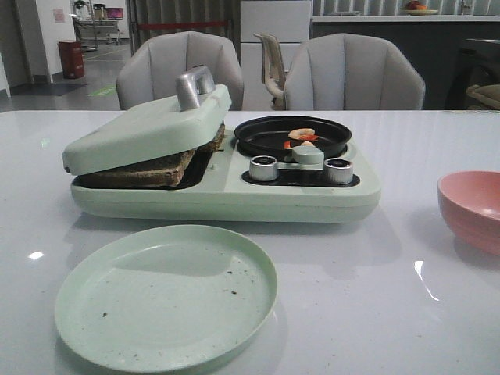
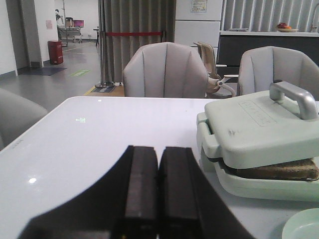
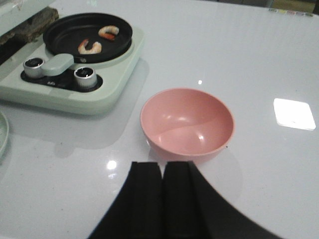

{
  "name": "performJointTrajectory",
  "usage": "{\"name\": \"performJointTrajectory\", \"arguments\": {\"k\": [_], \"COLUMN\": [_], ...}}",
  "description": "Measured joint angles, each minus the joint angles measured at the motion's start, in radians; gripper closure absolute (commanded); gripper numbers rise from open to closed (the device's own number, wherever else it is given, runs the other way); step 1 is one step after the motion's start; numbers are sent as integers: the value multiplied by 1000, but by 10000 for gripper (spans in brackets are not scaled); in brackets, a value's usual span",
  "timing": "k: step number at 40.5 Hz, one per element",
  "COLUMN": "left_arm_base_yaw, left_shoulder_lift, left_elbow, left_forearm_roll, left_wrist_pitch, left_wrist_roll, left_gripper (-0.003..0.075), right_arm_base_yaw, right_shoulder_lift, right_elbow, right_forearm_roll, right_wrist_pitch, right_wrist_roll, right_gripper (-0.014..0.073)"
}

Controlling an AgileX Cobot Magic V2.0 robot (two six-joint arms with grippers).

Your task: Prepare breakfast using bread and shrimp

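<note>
left gripper (image 2: 158, 199): fingers pressed together, holding nothing | right gripper (image 3: 162, 199): same, near pink bowl (image 3: 187, 122) | bread (image 1: 148, 168): under tilted press lid (image 1: 148, 125) | shrimp (image 1: 301, 137): two in black pan (image 1: 293, 137) | green plate (image 1: 166, 297): in front

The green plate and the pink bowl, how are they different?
The plate is pale green, wide and nearly flat; the bowl is pink, smaller across and deep. The plate has dark crumbs on it, while the bowl looks clean inside. The plate sits in front of the cooker; the bowl sits off to the cooker's right. Both are round, have no food in them and rest on the white table.
</note>
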Motion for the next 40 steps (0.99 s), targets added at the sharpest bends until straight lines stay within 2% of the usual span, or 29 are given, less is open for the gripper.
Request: {"name": "performJointTrajectory", "arguments": {"k": [6,12,29,40], "left_arm_base_yaw": [0,0,0,0], "left_shoulder_lift": [0,0,0,0], "left_elbow": [0,0,0,0], "left_forearm_roll": [0,0,0,0], "left_wrist_pitch": [0,0,-2,-2], "left_wrist_roll": [0,0,0,0], "left_gripper": [619,619,619,619], "right_arm_base_yaw": [-4,-4,-4,-4], "right_shoulder_lift": [-105,-192,-202,-202], "right_elbow": [172,282,301,301], "right_forearm_roll": [23,25,24,-68], "right_wrist_pitch": [-202,-346,-400,-458], "right_wrist_roll": [0,0,7,134], "right_gripper": [550,550,550,550]}}
